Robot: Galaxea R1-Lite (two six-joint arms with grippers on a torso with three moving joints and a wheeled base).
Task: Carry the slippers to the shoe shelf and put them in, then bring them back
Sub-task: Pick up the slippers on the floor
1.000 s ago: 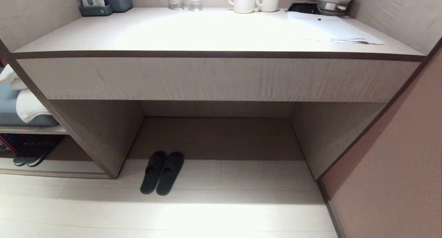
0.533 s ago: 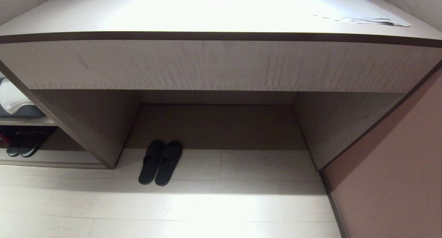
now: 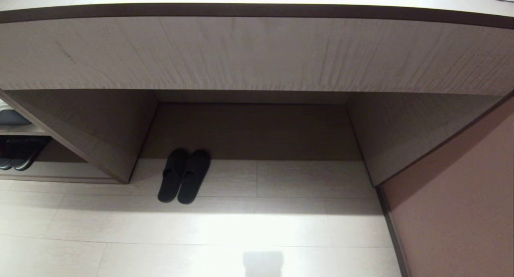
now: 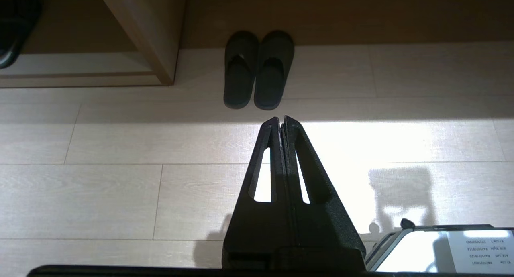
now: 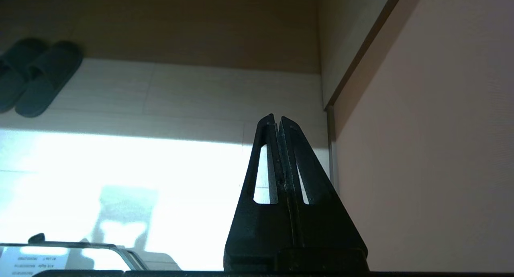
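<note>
slippers [image 3: 184, 176]: plain black | desk [image 3: 257, 54]: pale grey-brown wood grain, dark edge band | floor [image 3: 257, 229]: pale planks | wall [image 3: 461, 196]: dusty pink

The slippers [image 3: 184, 176] look like soft, matt black cloth. The desk [image 3: 257, 52] shows pale wood-grain board with a dark edge strip, and the floor [image 3: 249, 229] is smooth, light wood-look planking with a sheen.
</note>
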